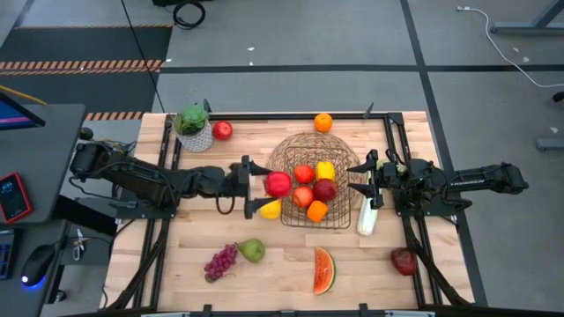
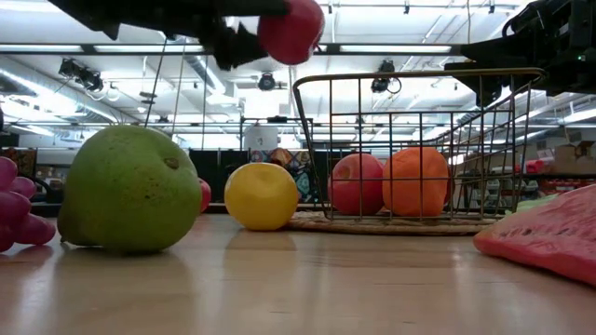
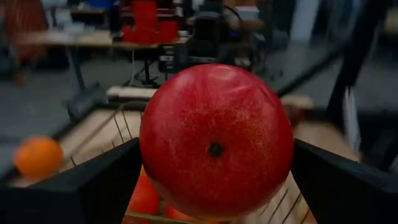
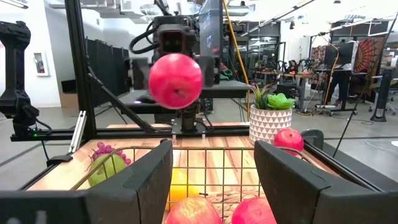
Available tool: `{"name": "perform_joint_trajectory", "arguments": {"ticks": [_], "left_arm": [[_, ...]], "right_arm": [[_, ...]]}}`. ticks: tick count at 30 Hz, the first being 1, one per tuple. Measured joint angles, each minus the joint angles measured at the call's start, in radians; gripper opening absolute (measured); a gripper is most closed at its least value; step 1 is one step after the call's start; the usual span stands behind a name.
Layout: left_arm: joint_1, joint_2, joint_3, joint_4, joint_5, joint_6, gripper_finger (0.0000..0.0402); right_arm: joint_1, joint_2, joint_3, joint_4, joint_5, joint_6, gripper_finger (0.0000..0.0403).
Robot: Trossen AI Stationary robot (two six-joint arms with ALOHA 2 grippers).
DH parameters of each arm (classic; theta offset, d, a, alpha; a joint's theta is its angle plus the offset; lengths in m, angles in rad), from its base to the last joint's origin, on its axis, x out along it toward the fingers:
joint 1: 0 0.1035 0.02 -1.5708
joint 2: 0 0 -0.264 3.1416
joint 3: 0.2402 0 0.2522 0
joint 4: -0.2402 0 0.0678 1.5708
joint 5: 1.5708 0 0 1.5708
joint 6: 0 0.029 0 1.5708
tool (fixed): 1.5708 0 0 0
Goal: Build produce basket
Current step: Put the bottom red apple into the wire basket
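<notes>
A red apple [image 1: 278,184] hangs above the left rim of the wire basket [image 1: 339,150], with my left gripper [image 1: 267,186] shut on it. The basket stands mid-table and holds red apples, a yellow piece and an orange. My right gripper [image 1: 355,179] stands open at the basket's right rim [image 4: 211,149], nothing between its fingers. On the table around it lie a lemon [image 1: 270,209], a pear [image 1: 252,250], grapes [image 1: 220,261], a watermelon slice [image 1: 324,269], a celery stalk [image 1: 366,217], an orange [image 1: 323,121] and two more apples [image 1: 222,130] [image 1: 404,261]. My left gripper pinches the red apple by its two opposite sides [image 3: 149,155] between its two fingers [image 3: 93,186]. The fingers reach in level from the table's left. The apple is lifted clear, above the basket's rim, one dimpled end [image 3: 215,149] facing back toward the wrist.
A leafy plant in a white pot [image 1: 194,128] stands at the far left corner. Black frame rails run along the table's left and right sides. Bare wood shows along the near edge between the watermelon slice and the grapes.
</notes>
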State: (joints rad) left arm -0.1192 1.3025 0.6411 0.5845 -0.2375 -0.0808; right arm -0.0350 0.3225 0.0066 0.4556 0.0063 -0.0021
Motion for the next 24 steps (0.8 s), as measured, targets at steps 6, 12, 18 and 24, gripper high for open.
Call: {"name": "perform_joint_trajectory", "arguments": {"ticks": [6,12,18,24], "left_arm": [[0.029,0.0,0.0,-0.007,-0.001,-0.387,0.0396],[0.025,0.0,0.0,-0.01,0.001,-0.676,0.0396],[0.02,0.0,0.0,-0.011,0.001,-0.954,0.0396],[0.02,0.0,0.0,0.048,0.109,-1.027,0.0396]], "right_arm": [[0.0,0.0,0.0,0.0,0.0,0.0,0.0231],[0.0,0.0,0.0,0.0,0.0,0.0,0.0231],[0.0,0.0,0.0,0.0,0.0,0.0,0.0231],[0.0,0.0,0.0,0.0,0.0,0.0,0.0231]]}}
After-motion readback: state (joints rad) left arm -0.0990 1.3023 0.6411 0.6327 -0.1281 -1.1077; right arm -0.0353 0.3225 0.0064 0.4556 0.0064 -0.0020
